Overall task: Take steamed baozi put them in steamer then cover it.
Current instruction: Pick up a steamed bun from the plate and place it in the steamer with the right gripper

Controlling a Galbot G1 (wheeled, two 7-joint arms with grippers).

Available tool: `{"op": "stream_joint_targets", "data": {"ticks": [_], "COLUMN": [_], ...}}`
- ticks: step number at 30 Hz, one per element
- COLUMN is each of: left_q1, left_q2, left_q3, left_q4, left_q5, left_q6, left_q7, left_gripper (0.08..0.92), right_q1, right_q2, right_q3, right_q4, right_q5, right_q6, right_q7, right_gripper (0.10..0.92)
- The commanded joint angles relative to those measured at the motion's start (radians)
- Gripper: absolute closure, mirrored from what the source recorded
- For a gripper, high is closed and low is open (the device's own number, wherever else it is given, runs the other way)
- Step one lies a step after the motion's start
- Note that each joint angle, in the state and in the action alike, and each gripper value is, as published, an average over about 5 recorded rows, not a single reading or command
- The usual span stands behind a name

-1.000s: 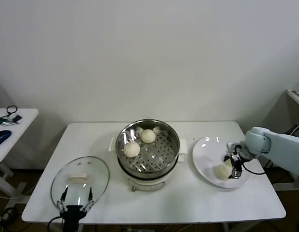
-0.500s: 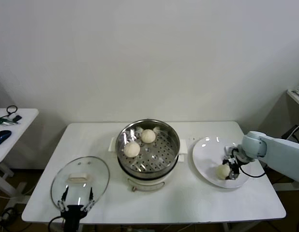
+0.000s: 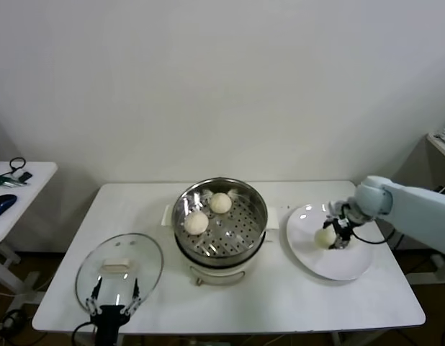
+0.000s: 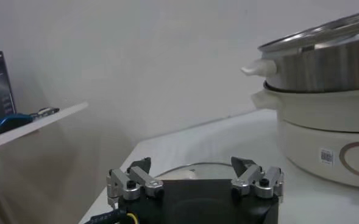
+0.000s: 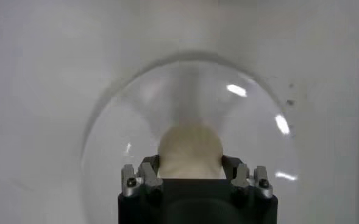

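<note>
The steamer (image 3: 259, 232) stands mid-table with two baozi on its perforated tray, one at the front left (image 3: 196, 222) and one at the back (image 3: 221, 202). My right gripper (image 3: 336, 234) is shut on a third baozi (image 3: 324, 236) and holds it a little above the white plate (image 3: 338, 268). In the right wrist view the bun (image 5: 190, 146) sits between the fingers of the gripper (image 5: 190, 164). No fourth bun shows. The glass cover (image 3: 140, 252) lies flat at the front left. My left gripper (image 3: 112, 294) is open and empty at its near edge.
The plate's surface (image 5: 115, 140) below the held bun is bare in the right wrist view. The steamer's wall (image 4: 325, 67) rises to one side of the left gripper (image 4: 191, 167), with the cover (image 4: 180, 172) just ahead. A side table (image 3: 14, 194) with small items stands far left.
My right gripper has closed on a bun on the plate, lifted it and carried it toward the steamer side of the plate. The left arm has not moved.
</note>
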Motion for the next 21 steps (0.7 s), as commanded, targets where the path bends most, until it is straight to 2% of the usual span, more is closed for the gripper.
{"op": "stream_joint_targets", "data": {"ticks": [1,6,13,21], "left_q1": [0.004,0.011,0.016,0.023], "left_q2": [-0.001,-0.001,0.0,-0.006], "left_q3": [-0.002,-0.009,-0.022,-0.025], "left_q4": [-0.007,-0.016,-0.021,-0.028], "left_q5": [0.001,0.0,-0.004,-0.006], "left_q6": [0.002,0.003,0.002,-0.001], "left_q7": [-0.001,-0.002,-0.004,-0.006], "left_gripper": [0.177,0.177,0.177,0.177], "right_q1": [0.46,0.553,0.478,0.345], "right_q2": [0.197,0.317,0.452,0.548], "right_q3": [-0.164,-0.111,-0.046,-0.1], "right_q4": [0.023,0.156,0.361,0.394], "right_q5": [-0.06,-0.06,-0.093,-0.17], "right_q6": [0.363,0.414,0.379,0.369], "right_q7": [-0.102,-0.089,-0.032,0.026], "right_gripper": [0.347,0.347,0.347,0.347]}}
